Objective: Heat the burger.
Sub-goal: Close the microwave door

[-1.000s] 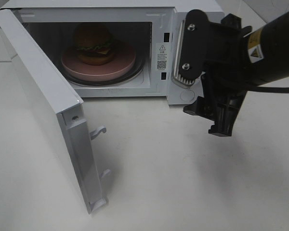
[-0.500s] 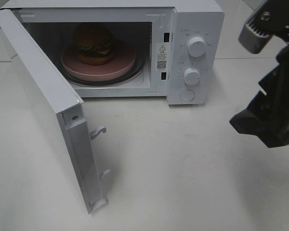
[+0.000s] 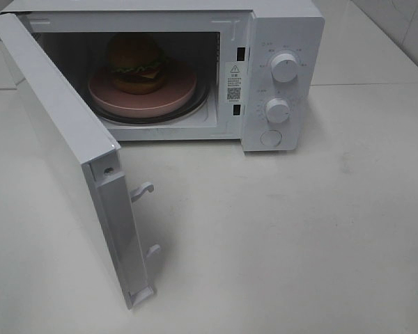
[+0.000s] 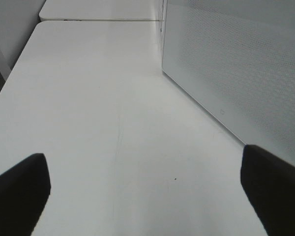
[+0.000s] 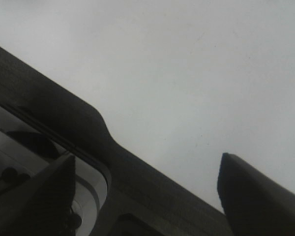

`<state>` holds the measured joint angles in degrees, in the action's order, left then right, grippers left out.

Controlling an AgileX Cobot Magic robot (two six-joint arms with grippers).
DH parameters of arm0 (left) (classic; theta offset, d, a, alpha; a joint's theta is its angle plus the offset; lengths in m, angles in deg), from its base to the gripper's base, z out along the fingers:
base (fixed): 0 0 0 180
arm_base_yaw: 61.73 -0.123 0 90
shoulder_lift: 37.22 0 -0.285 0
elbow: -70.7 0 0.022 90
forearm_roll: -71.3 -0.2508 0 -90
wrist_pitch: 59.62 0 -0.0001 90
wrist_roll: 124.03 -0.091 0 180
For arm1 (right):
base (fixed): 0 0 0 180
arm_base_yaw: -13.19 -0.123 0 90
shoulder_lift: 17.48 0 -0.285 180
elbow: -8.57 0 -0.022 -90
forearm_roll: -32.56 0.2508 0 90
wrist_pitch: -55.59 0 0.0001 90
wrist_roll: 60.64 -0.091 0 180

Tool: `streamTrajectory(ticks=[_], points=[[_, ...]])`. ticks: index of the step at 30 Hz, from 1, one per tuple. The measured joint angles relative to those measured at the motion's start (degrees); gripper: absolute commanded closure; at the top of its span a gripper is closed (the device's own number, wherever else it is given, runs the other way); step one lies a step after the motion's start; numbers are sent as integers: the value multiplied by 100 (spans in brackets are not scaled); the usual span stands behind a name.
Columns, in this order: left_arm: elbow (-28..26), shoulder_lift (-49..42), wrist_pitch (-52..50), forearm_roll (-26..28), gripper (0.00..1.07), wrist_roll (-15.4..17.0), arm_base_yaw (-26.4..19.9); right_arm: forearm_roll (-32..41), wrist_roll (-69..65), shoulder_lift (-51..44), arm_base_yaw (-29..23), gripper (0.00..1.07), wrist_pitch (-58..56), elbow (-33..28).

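Note:
The burger (image 3: 134,62) sits on a round pink plate (image 3: 174,94) inside the open white microwave (image 3: 285,28). Its door (image 3: 56,132) swings out toward the front left. Neither gripper shows in the exterior view. In the left wrist view my left gripper (image 4: 142,167) is open and empty over the white table, beside the door's perforated outer face (image 4: 236,73). In the right wrist view my right gripper (image 5: 147,162) is open and empty over bare white table, with a dark band (image 5: 49,113) running under it.
The microwave's panel has two round knobs (image 3: 284,67) (image 3: 277,110) and a round button (image 3: 270,138). Two latch hooks (image 3: 143,189) stick out from the door's free edge. The white table (image 3: 299,236) stretches in front and to the right.
My right arm has drawn away from the front of the microwave's control panel to the right and has left the exterior view. The burger, plate and door have not moved.

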<state>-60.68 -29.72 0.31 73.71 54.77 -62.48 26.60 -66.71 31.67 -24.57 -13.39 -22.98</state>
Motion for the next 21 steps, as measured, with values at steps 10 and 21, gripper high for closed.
streamTrajectory(ticks=[10,21], points=[[0,0,0,0,1,0,0,-166,-11,-1576,86,31,-34,0],[0,0,0,0,1,0,0,-212,-6,-2681,1335,31,-80,-6]])
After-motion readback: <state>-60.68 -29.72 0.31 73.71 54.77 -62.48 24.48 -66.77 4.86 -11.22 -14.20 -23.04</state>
